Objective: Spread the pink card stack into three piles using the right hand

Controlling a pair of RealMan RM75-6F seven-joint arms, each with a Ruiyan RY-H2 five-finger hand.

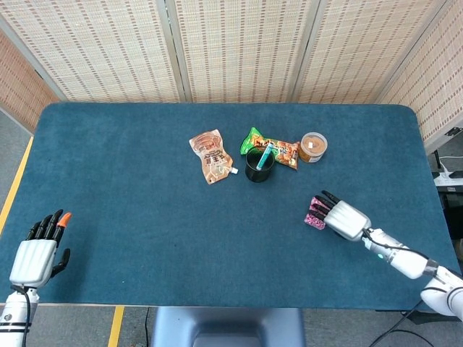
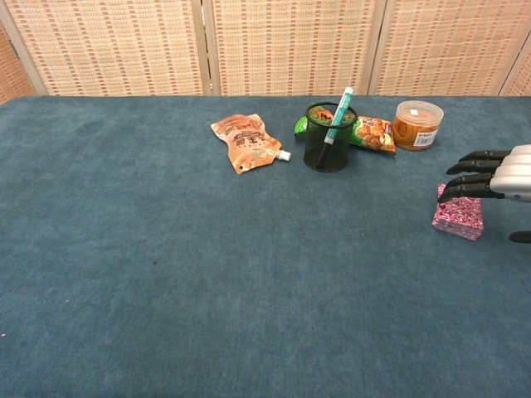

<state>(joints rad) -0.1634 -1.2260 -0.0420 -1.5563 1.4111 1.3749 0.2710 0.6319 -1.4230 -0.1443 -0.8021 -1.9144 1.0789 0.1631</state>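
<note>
1. Woven bamboo screens stood behind a tabletop covered in dark teal cloth.
2. On the right side of that tabletop lay the pink card stack, a single squared pile, flat and well apart from the things farther back.
3. From the right edge the right hand reached in, its black fingers straight and slightly apart, holding nothing.
4. In the chest view those fingers hung over the top of the stack, with the lowest one's tip close to the upper left corner; whether it touched the cards could not be told.
5. In the head view the hand covered the right edge of the stack.
6. At the near left corner the left hand hovered above the tabletop, its fingers extended and released, one fingertip orange; it showed only in the head view.
7. Toward the back middle lay an orange spouted pouch, flat, with its cap toward the near side.
8. Just right of it stood a dark mesh cup with a teal pen leaning inside.
9. Behind the cup a green and orange snack packet lay flat, touching or nearly touching the cup.
10. Beside the packet's right end stood a round tub with amber contents and a clear lid
</note>
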